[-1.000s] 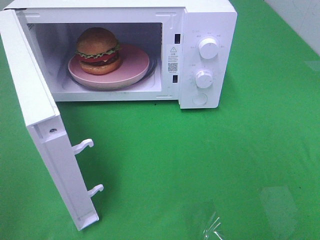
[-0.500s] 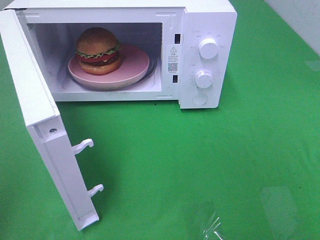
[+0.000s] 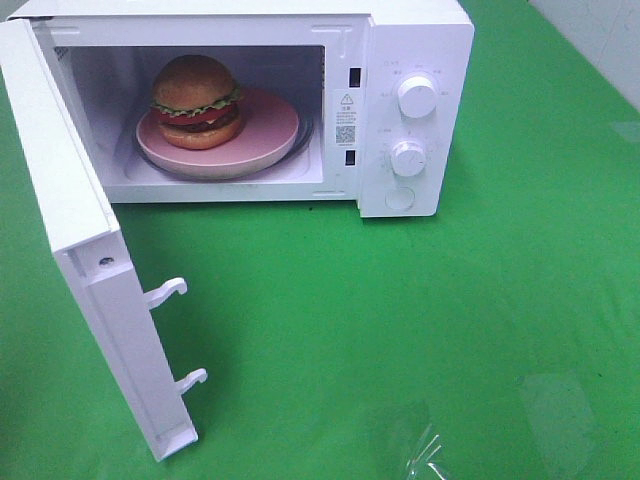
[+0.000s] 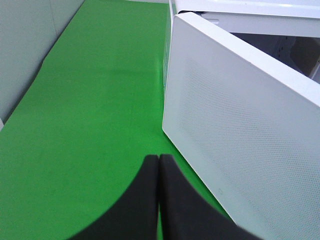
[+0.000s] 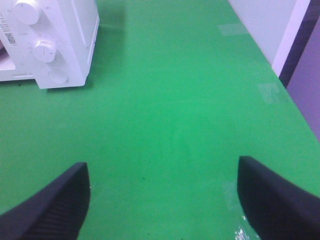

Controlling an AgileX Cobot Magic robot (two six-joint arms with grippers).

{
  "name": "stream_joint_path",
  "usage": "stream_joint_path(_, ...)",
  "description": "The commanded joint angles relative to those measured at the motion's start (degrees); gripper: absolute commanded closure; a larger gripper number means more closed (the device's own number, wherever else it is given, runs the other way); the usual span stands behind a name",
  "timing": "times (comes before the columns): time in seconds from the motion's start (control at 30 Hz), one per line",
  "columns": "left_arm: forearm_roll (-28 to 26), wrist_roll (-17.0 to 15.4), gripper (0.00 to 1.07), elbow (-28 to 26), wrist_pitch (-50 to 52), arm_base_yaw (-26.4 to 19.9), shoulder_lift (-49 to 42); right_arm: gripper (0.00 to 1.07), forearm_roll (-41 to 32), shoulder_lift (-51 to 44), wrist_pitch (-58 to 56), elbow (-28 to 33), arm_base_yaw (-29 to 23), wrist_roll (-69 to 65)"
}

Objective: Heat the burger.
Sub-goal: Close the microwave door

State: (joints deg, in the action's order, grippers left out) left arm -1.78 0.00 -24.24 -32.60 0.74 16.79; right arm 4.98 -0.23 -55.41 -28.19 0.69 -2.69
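The burger (image 3: 196, 100) is inside the microwave (image 3: 440, 40), in the left half of its open chamber, on a pink plate (image 3: 268, 128). It stands upright: glossy bun on top, then lettuce, the red tomato layer, the dark patty and the bottom bun. It is round, so it has no long side. Its only axis is the stack itself, and this points straight up. It sits toward the left part of the plate, not in the centre.

The microwave door (image 3: 75, 215) is swung wide open from the left side of the microwave. Two white latch hooks stick out from its free edge.

The left gripper (image 4: 158, 162) is beside the outer face of this door, over the green cloth (image 3: 420, 320). Its jaws are pressed together and hold nothing. The right gripper (image 5: 162, 172) is in front of the microwave's knob panel and well apart from it – its jaws stand wide and nothing is between them.

Some things are hard to see. The burger covers the plate's far left rim, and the small print beside the two knobs (image 3: 417, 96) is too small to read. The left edge of the high view cuts off the door – neither gripper shows there.
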Motion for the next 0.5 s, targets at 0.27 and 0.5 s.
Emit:
stream_joint_path(0.27,-0.1,-0.4,1.07,0.3,9.1,0.2,7.3,0.32,0.1,-1.5,0.5,0.1,-0.1,0.7)
stream_joint_path(0.5,-2.1,-0.4,1.07,2.7,15.4,0.2,10.1,0.32,0.1,-1.5,0.5,0.1,-0.1,0.7)
